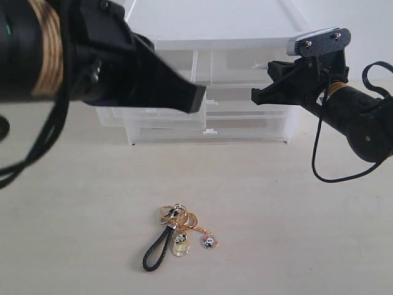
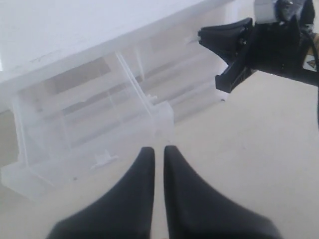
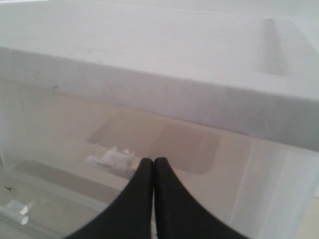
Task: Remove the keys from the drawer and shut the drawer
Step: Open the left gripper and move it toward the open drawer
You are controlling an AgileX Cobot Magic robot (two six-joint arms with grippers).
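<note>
The keys [image 1: 178,235], gold rings with a black braided strap and small round charms, lie on the table in front of the drawer unit, apart from both grippers. The drawer [image 1: 147,117], the translucent left one of the top pair, stands pulled out; in the left wrist view the drawer [image 2: 94,137] looks empty. My left gripper [image 1: 198,98] hovers high above the table, well in front of the drawer, shut on nothing; in its own view the left gripper [image 2: 159,149] shows only a thin slit. My right gripper [image 1: 255,96] is shut and points at the unit's upper right front [image 3: 153,161].
The translucent drawer unit [image 1: 245,126] stands at the back of the beige table, with full-width drawers below. The right top drawer's tab handle [image 3: 112,157] sits just beside my right fingertips. A black cable [image 1: 316,153] loops down from the right arm.
</note>
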